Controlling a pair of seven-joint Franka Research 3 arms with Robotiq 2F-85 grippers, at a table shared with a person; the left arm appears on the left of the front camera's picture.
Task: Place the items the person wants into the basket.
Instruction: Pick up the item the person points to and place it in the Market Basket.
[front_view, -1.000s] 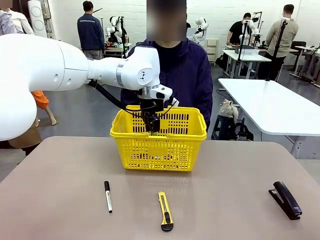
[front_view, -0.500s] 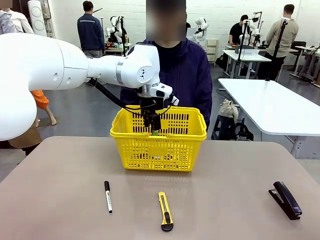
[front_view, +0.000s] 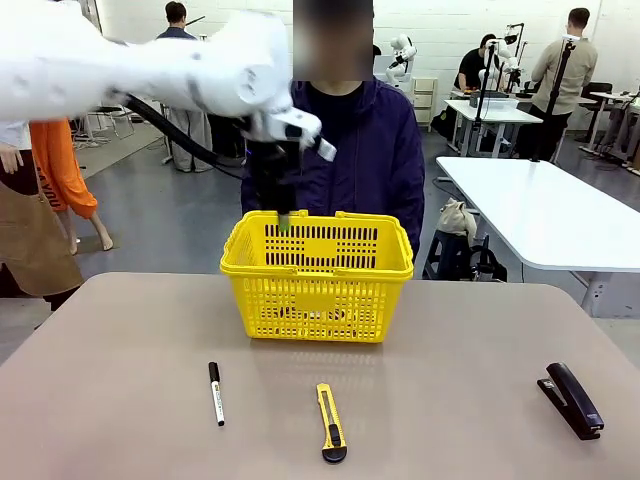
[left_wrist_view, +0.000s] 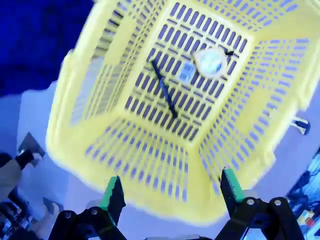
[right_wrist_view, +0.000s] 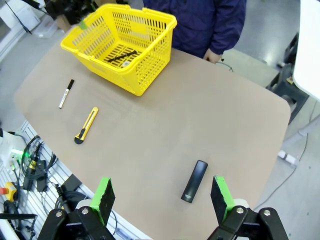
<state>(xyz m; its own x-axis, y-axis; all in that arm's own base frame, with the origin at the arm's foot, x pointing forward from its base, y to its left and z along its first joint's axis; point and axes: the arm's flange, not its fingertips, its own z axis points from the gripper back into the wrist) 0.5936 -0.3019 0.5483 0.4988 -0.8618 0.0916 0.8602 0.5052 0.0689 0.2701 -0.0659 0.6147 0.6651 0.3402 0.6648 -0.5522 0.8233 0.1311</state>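
Hanging just above the far left corner of the basket (front_view: 316, 268), the left gripper (front_view: 283, 215) points straight down with its jaws spread wide and nothing between them. A second ago it was sunk inside the basket, below the rim; half a second ago it was a little higher, and now it has lifted clear of the rim and shifted toward the robot's left, the whole white arm swung up with it.

In the left wrist view the released gripper (left_wrist_view: 171, 190) looks down into the basket (left_wrist_view: 70, 90). The slim black pen (left_wrist_view: 164, 89) lies flat on the slotted floor, and the round tape measure (left_wrist_view: 211, 62) rests near it toward one corner, apart from the pen.

The right gripper (right_wrist_view: 162, 195) is also spread open and empty, held high over the near edge of the desk (right_wrist_view: 200, 115). Below it the black stapler (right_wrist_view: 194, 181) lies on the desk, well apart from the basket (right_wrist_view: 117, 50), where the pen (right_wrist_view: 122, 56) shows on the floor.

In the front view the stapler (front_view: 571, 399) sits at the desk's right side, the white marker (front_view: 216, 392) at the left and the utility knife (front_view: 330, 422) between them, all where they lay a second ago. The person (front_view: 360, 150) stands behind the basket at the far side, as before.
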